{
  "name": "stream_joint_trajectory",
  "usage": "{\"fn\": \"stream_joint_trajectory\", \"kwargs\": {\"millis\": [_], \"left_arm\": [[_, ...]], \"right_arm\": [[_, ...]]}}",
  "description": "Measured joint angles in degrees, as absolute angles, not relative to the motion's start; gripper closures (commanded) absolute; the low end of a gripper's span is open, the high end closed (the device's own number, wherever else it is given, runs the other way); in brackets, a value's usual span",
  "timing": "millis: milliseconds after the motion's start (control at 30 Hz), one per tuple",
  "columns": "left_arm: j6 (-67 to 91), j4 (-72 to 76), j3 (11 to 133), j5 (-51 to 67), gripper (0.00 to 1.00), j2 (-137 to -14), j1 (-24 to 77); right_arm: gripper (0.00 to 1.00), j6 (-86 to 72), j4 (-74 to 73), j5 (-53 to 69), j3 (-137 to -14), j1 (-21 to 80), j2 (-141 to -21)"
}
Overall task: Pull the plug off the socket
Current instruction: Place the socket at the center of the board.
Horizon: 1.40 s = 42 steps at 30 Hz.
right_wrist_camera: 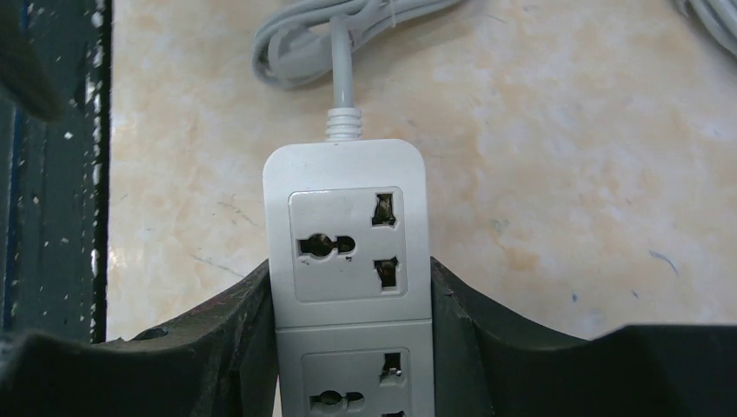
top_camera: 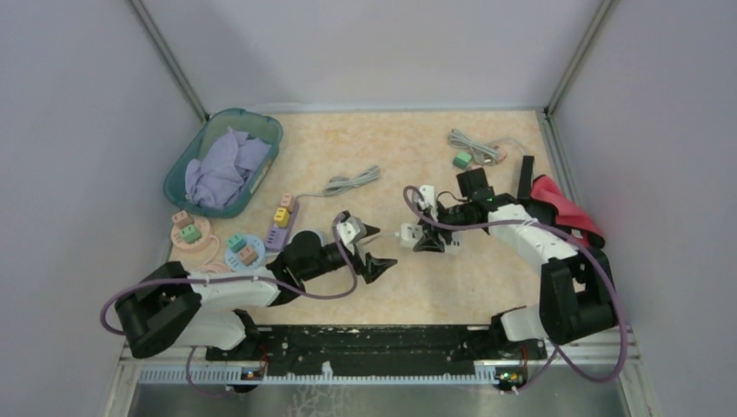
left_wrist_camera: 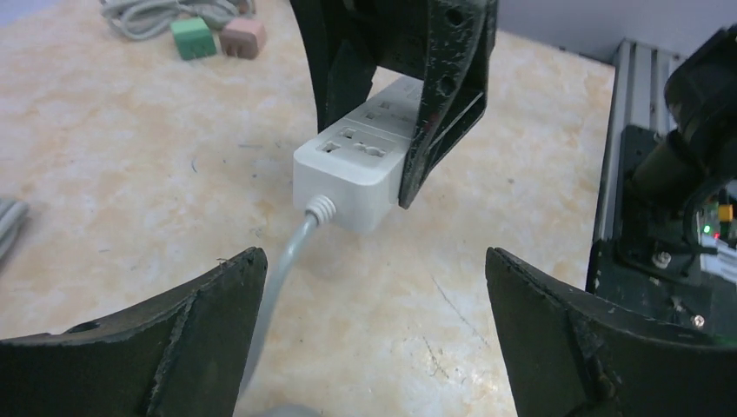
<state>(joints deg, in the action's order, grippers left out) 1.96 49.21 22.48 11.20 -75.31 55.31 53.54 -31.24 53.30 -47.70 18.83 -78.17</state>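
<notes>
Beige marbled table (top_camera: 382, 139) below, grey walls (top_camera: 365, 52) around. Nearest, left gripper (top_camera: 381, 249) spread wide, holding nothing. Just ahead of its fingertips (left_wrist_camera: 230, 282), white power strip (left_wrist_camera: 348, 165), sockets up, cord (left_wrist_camera: 291, 252) end toward it, long axis running away, pinched across its long sides by right gripper (top_camera: 430, 241).

In view are two power strips (right_wrist_camera: 348, 261), one teal basket (top_camera: 174, 180), one purple cloth (top_camera: 222, 169) and one red cloth (top_camera: 569, 213). Three grey cable coils show, the near coil, the middle coil (top_camera: 352, 182) and the far coil (top_camera: 474, 143), plus two round discs, the pink disc (top_camera: 205, 241) and the blue disc (top_camera: 231, 259). There are two grippers: left gripper (top_camera: 382, 248), right gripper (top_camera: 428, 240).
</notes>
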Motion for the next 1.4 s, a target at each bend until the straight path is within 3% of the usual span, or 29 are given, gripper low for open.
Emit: {"fn": "stream_joint_trajectory", "kwargs": {"millis": [300,533,1100,1400], "left_arm": [[6.31,48.42,20.64,6.35,0.0,-67.92,54.85],[7.81,46.61,18.24,5.34,0.0,-65.87,54.85],[10.31,46.19,15.11,3.49,0.0,-64.34,54.59],[10.52,46.06,14.48,2.96,0.0,-64.34,54.48]], "right_arm": [[1.0,34.63,-16.1,51.64,-46.11,5.58,-74.63],[1.0,24.71,-4.16,42.65,-45.45,3.22,-73.8],[1.0,14.72,4.75,27.59,-69.71,2.98,-97.76],[1.0,15.59,4.6,25.45,-67.35,-3.95,-99.92]]}}
